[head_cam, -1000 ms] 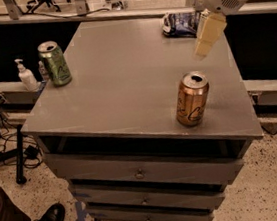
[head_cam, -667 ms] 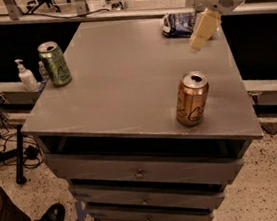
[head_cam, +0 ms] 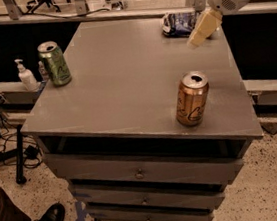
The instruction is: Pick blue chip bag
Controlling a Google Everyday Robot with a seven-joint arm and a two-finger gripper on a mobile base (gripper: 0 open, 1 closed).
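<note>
Camera view: one blue chip bag (head_cam: 179, 23), gold can (head_cam: 192, 99), green can (head_cam: 54, 63); gripper (head_cam: 203, 28) beside bag, jaws unreadable.

Dim, warm indoor light from overhead. Soft sheen on the grey tabletop (head_cam: 125, 84), and a faint shadow under the gold can (head_cam: 192, 99). The pale gripper (head_cam: 201, 28), above the far right corner beside the blue chip bag (head_cam: 179, 23), is lit brightest. The drawer recess (head_cam: 143, 149) is dark.

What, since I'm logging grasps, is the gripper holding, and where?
Nothing visibly: the gripper hangs at the blue chip bag's right end, the bag lying on the cabinet top.
</note>
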